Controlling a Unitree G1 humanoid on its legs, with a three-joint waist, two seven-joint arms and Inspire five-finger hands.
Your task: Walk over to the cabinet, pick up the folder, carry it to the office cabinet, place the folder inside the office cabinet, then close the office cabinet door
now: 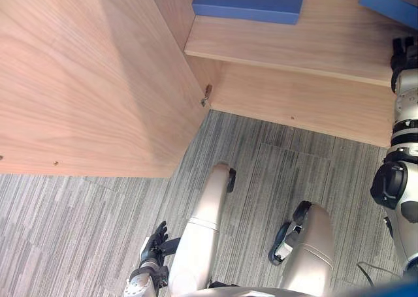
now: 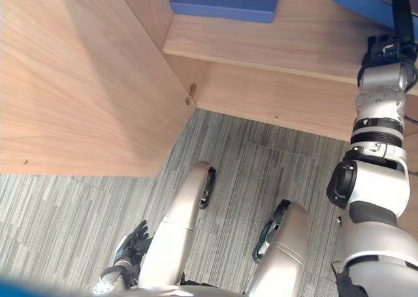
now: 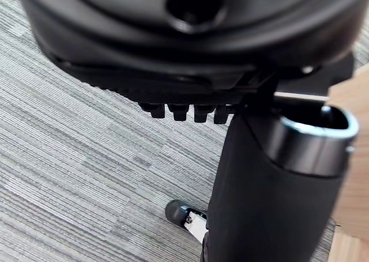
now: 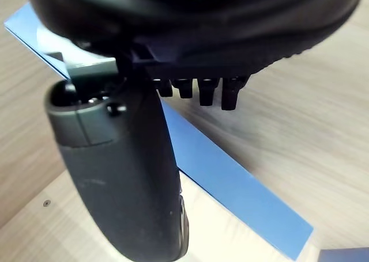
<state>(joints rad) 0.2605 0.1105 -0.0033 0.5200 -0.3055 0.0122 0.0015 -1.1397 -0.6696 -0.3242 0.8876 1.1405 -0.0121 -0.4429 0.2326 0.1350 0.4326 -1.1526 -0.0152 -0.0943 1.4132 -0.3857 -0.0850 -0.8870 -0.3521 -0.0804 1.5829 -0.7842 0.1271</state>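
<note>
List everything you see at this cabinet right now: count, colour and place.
flat blue folders: two, blue, lying on the shelf; one at its left end, the other at the right, by the right hand.
light wooden cabinet shelf: one, pale wood, straight ahead, above the floor.
open wooden cabinet door: one, pale wood, swung out on the left.
small metal hinge: one, silver, where the door meets the cabinet.
grey striped carpet: one, grey, the floor below.
left hand: one, dark, low at the robot's left side, fingers relaxed, holding nothing.
right hand: one, dark, over the shelf above the right folder, fingers straight; contact cannot be told.
</note>
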